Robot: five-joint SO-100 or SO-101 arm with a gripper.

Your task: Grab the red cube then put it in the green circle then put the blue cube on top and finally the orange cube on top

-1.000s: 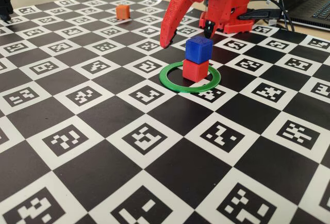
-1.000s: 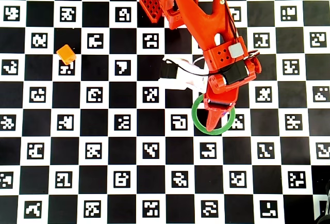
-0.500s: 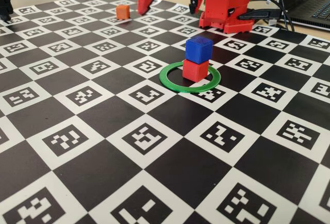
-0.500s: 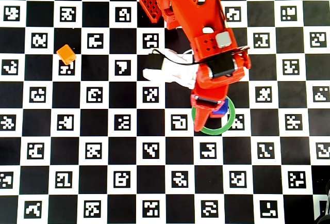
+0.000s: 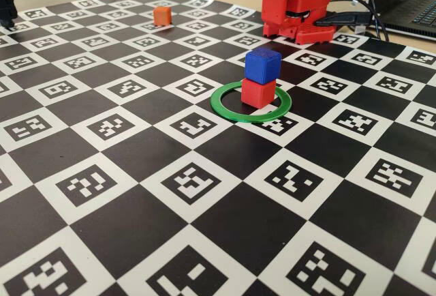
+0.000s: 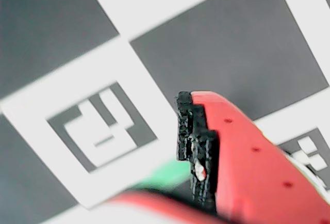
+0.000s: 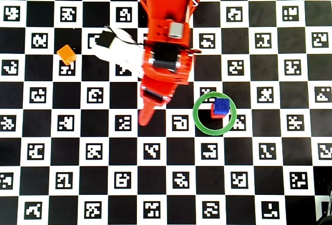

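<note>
The red cube (image 5: 258,93) sits inside the green circle (image 5: 228,108), and the blue cube (image 5: 263,64) rests squarely on top of it. From overhead, the blue cube (image 7: 222,105) hides most of the red cube (image 7: 213,114) within the green circle (image 7: 197,117). The orange cube (image 5: 161,16) lies alone at the far left of the board, also seen overhead (image 7: 66,55). My gripper (image 7: 146,114) hangs open and empty, high above the board, left of the ring. The wrist view shows one black-padded finger (image 6: 196,146) and a blurred edge of the green circle (image 6: 166,175).
The red arm base (image 5: 300,6) stands at the board's far edge with cables and a laptop (image 5: 415,9) behind it. A checkerboard mat of marker squares (image 5: 191,183) covers the table. A white wrist camera (image 7: 116,51) juts out to the arm's own right.
The arm has lifted and swung left from over the ring toward the orange cube's side. The blue-on-red stack stays put and now shows uncovered from overhead.
</note>
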